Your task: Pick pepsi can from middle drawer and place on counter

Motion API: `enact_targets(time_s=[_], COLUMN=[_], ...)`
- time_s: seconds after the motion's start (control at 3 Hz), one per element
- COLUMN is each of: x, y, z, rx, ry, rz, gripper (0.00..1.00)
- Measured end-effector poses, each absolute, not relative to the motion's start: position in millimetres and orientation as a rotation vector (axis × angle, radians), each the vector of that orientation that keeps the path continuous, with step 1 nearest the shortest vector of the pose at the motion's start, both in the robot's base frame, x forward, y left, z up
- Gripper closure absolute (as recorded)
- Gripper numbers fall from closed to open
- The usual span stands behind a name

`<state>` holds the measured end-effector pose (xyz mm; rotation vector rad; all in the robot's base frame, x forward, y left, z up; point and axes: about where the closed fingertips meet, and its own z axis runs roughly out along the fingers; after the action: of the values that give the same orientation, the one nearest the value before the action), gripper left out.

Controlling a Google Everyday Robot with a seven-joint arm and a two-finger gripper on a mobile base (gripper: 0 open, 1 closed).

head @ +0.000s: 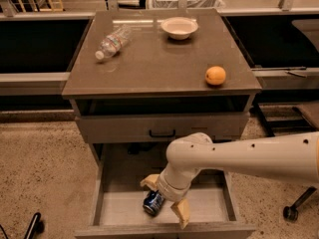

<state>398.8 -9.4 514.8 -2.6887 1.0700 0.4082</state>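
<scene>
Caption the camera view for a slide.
Hand, fingers open, straddles the pepsi can lying in the open middle drawer.

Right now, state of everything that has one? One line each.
middle drawer: pulled open.
upper drawer front: shut.
pepsi can: on its side on the middle drawer's floor.
gripper: down in the middle drawer, fingers open, one on either side of the can.
water bottle: lying on its side on the counter.
bowl: upright on the counter.

From the right the arm (pixel 249 156) bends down, gripper (pixel 165 198) low, fingers (pixel 181 212) spread.
</scene>
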Motion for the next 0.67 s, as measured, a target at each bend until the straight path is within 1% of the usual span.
enact_targets(time_s=[0.67], x=[439], y=[-35], z=[458], rx=[-2.466], ry=[1.111], rz=[0.478], gripper=[0.00])
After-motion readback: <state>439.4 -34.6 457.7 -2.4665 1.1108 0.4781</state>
